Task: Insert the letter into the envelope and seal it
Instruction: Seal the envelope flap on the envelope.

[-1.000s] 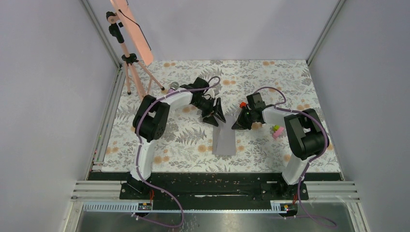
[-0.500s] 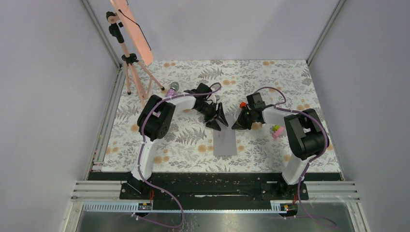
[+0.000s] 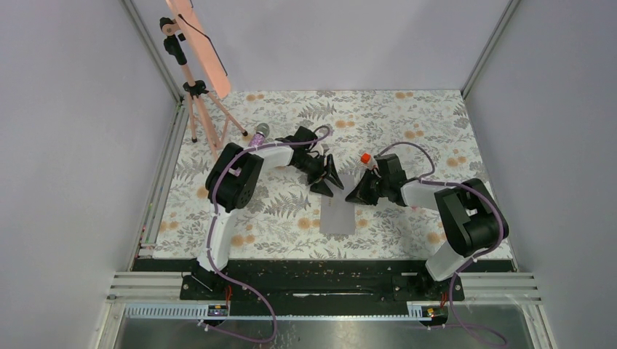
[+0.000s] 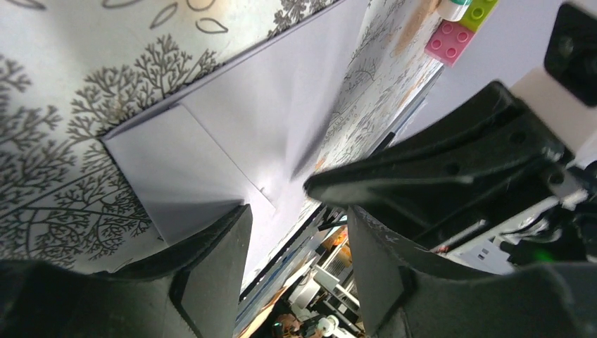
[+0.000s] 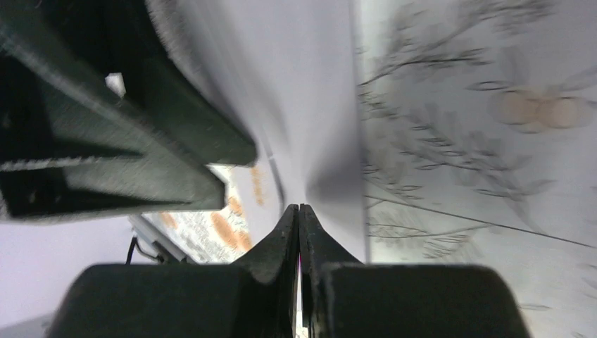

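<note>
The grey-lilac envelope (image 3: pixel 339 217) lies flat on the floral table between the two grippers. In the left wrist view the envelope (image 4: pixel 281 113) shows a folded flap panel. My left gripper (image 3: pixel 329 183) is open and empty at the envelope's far left corner, one finger (image 4: pixel 211 267) over the paper. My right gripper (image 3: pixel 356 195) is shut, its joined tips (image 5: pixel 299 208) low on the envelope (image 5: pixel 310 84) at its right edge, with nothing seen between them. The cream letter is not visible in any view.
A pink brick (image 4: pixel 450 42) and a green brick (image 4: pixel 480 10) lie on the table beyond the envelope, behind the right arm. A tripod (image 3: pixel 195 91) with a pink panel stands at the back left. Frame rails and grey walls bound the table.
My right gripper has moved a little further onto the envelope's right edge, and its arm now covers the bricks. My left gripper has shifted slightly lower.
</note>
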Available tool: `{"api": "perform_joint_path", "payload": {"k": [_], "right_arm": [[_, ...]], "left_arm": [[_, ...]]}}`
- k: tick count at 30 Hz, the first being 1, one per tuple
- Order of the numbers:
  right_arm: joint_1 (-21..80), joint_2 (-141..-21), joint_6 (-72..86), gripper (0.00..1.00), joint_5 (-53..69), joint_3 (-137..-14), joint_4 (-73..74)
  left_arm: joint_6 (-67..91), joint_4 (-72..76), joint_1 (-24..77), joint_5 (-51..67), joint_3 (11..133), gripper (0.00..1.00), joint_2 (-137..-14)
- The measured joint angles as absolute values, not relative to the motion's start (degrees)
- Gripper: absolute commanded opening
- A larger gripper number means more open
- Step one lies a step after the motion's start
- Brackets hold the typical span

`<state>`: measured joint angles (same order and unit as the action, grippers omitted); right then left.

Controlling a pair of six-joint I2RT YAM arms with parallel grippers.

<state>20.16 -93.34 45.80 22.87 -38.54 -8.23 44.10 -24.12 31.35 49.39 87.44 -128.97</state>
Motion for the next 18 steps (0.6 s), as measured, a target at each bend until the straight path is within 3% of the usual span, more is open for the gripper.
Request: {"api": "perform_joint_path", "payload": {"k": [9, 18], "right_arm": [[24.32, -95.29, 46.72, 0.00, 30.83, -37.08, -21.45], [24.71, -101.71, 45.08, 0.00, 29.54, -42.50, -13.13]], "left_arm": [[47.68, -20.64, 31.33, 49.28, 85.17, 0.55, -128.20], [49.63, -19.59, 30.94, 49.06, 84.99, 0.55, -128.09]]}}
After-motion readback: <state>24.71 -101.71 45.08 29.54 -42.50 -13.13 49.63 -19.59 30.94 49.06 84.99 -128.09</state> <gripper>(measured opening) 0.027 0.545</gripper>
